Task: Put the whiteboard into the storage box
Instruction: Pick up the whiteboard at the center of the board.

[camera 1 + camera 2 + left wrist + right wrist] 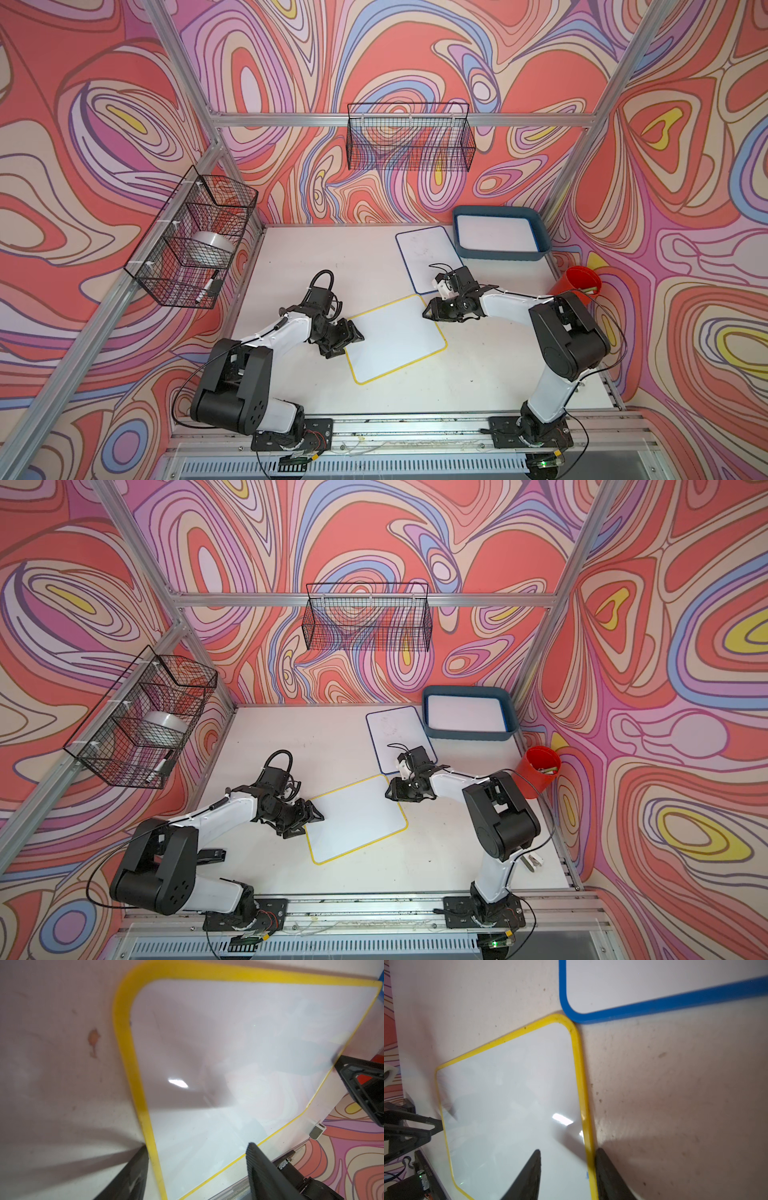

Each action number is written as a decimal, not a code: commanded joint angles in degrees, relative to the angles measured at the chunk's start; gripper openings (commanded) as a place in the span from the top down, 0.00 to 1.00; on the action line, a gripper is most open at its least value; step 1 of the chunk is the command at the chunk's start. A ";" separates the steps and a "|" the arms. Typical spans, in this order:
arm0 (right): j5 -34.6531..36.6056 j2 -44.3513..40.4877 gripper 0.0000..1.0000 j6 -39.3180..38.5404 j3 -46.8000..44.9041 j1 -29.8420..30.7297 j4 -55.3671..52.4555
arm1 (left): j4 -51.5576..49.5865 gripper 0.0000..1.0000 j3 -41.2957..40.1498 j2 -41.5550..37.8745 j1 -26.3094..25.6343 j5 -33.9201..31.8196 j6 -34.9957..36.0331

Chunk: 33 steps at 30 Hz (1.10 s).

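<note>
A yellow-framed whiteboard lies flat mid-table. My left gripper is open at its left edge, with one finger on the table just outside the frame and the other over the white face. My right gripper is open at the far right edge, its jaws either side of the yellow frame strip. A blue-framed whiteboard lies behind, its corner close to the yellow one's corner. The teal storage box sits at the back right and holds another white board.
A red bucket stands at the right edge of the table. One black wire basket hangs on the back wall. Another wire basket hangs on the left wall and holds a tape roll and a marker.
</note>
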 commanded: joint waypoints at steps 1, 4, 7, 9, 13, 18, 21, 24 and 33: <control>-12.95 4.90 0.55 0.19 -1.31 2.61 -2.11 | 3.75 0.30 -1.35 2.79 -0.37 -1.78 0.16; -17.35 5.67 0.55 0.22 -1.05 2.63 -1.33 | 4.79 0.30 -1.80 2.89 -0.37 -1.19 -0.33; -22.95 6.76 0.55 0.46 -0.73 2.60 0.04 | 4.99 0.30 -2.24 2.63 -0.37 -1.36 -0.37; -27.58 7.58 0.55 1.31 -0.47 2.60 1.46 | 6.00 0.30 -3.51 2.17 -0.37 -1.51 -0.97; -33.04 7.94 0.56 1.75 -0.62 2.60 2.88 | 7.91 0.30 -5.70 1.94 -0.37 -1.25 -1.78; -36.54 8.49 0.56 1.31 0.28 2.60 2.19 | 9.54 0.30 -5.88 2.44 -0.37 0.00 -2.63; -37.58 8.34 0.56 1.32 0.21 2.67 2.26 | 11.24 0.30 -5.72 2.90 -0.37 1.33 -3.40; -38.13 7.93 0.56 2.40 -0.14 2.68 3.30 | 10.92 0.30 -5.40 3.18 -0.37 0.65 -3.11; -39.62 5.00 0.56 5.15 -0.70 2.47 5.55 | 10.14 0.30 -5.78 2.92 -0.37 -0.28 -2.26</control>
